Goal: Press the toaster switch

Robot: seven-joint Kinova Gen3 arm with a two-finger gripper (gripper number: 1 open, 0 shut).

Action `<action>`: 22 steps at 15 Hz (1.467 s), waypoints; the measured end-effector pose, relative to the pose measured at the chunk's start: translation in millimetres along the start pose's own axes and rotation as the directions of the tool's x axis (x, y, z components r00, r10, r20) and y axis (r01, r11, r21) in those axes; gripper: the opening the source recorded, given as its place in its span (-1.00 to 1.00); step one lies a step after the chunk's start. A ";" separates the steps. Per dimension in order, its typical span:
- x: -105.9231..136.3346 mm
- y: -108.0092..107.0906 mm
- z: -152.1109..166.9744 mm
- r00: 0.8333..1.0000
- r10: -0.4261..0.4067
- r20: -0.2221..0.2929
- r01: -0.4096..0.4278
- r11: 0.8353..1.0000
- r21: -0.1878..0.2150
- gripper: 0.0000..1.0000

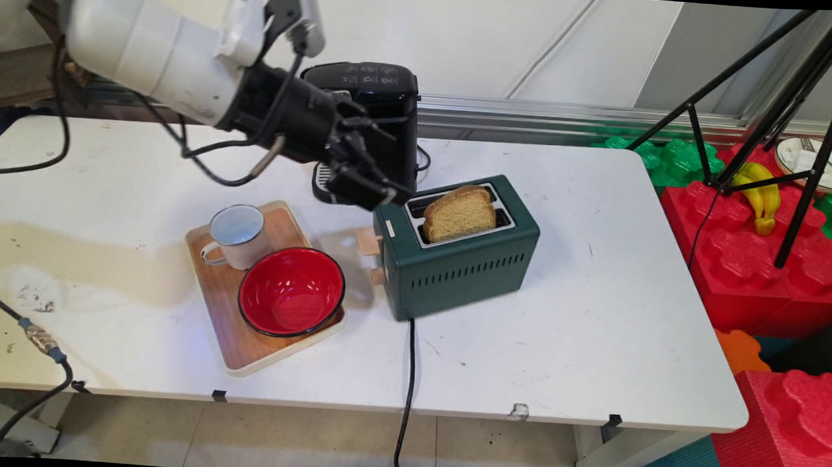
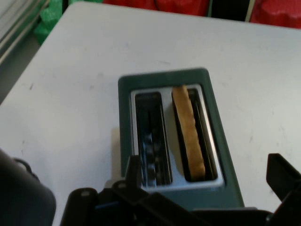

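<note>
- Gripper [image 1: 381,195]: fingers spread wide, holding nothing, just above the toaster's [image 1: 457,268] 9 o'clock end.
- Toast [image 1: 460,213] stands in the 6 o'clock slot; drop carelessly and you could shove the toaster.
- Coffee machine [image 1: 374,89] sits close at 12 o'clock; your wrist might knock it.

You have a toaster [image 1: 461,264] with a matt green painted shell and shiny metal around its slots [image 2: 150,141]; the bread slice [image 1: 460,213] in it looks rough and porous. The tray [image 1: 221,301] shows smooth wood grain with a pale rim. The bowl [image 1: 292,291] is glossy red enamel, the mug [image 1: 236,235] smooth white enamel. The coffee machine [image 1: 374,89] is glossy black plastic. The desk [image 1: 597,307] is matt white, scuffed and stained.
</note>
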 end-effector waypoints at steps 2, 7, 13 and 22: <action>-6.4 0.5 -7.1 1.000 0.004 0.016 -0.004 1.000 -0.004 1.00; -26.2 0.6 -23.3 0.998 0.009 0.062 -0.008 1.000 -0.013 1.00; -45.7 -3.9 -27.2 0.995 0.001 0.098 -0.001 1.000 -0.007 1.00; -69.6 -13.4 -10.3 0.991 -0.010 0.134 0.009 1.000 0.006 1.00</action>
